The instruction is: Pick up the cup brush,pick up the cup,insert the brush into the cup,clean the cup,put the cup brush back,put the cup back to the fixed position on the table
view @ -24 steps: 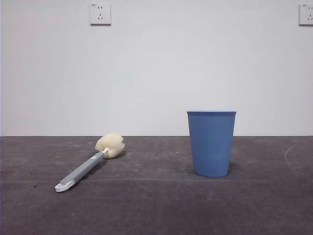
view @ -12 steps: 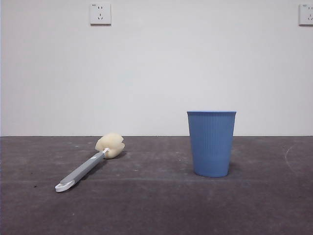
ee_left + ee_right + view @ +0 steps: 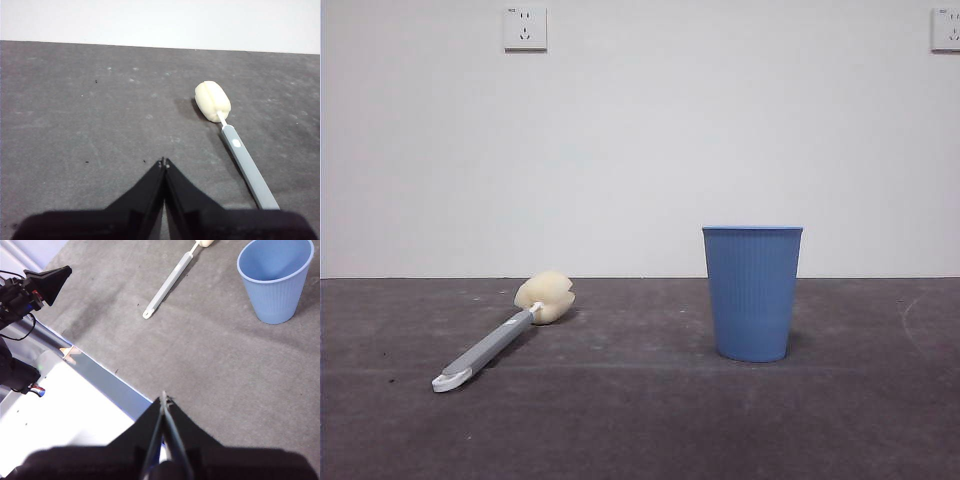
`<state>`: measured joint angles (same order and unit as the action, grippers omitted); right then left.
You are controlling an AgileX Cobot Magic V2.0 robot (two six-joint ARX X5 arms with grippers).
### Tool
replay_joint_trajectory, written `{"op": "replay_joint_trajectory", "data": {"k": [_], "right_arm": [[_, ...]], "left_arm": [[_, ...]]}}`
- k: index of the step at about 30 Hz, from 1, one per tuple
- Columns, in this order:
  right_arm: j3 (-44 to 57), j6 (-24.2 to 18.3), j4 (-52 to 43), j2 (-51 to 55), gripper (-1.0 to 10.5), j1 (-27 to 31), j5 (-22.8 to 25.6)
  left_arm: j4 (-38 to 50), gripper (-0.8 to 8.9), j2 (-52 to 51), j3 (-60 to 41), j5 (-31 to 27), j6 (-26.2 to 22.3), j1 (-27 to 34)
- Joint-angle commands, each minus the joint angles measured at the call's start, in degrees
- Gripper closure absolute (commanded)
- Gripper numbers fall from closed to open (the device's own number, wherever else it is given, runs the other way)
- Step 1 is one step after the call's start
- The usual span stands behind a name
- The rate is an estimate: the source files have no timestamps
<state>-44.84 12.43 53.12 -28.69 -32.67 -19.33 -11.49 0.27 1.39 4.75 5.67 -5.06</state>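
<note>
Cup brush [image 3: 500, 338] lying flat on table [image 3: 640, 430] at left, blue cup [image 3: 752, 293] upright at right, well apart, left gripper [image 3: 164, 162] and right gripper [image 3: 164, 399] both closed, empty, clear of both items.

The cup brush [image 3: 235, 145] handle runs off the picture's edge, but its sponge head [image 3: 206, 242] is in full view.

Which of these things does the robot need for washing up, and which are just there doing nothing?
Needed for the job:
- cup brush, lying flat on the table
- cup, standing upright, apart from the brush
- left gripper, jaws shut, near the brush
- right gripper, jaws shut, holding nothing

Just there:
- two wall sockets, high on the white wall
</note>
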Motion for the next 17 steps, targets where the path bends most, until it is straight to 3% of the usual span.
{"op": "replay_joint_trajectory", "data": {"k": [1,17], "right_arm": [[0.0,-0.3,-0.2,0.0,9.4,-0.1,0.2],[0.0,-1.9,-0.3,0.4,9.4,0.2,1.0]], "left_arm": [[-0.2,8.16,-0.1,-0.7,0.0,0.5,-0.1],[-0.2,8.16,-0.1,-0.7,0.0,0.5,-0.1]]}}
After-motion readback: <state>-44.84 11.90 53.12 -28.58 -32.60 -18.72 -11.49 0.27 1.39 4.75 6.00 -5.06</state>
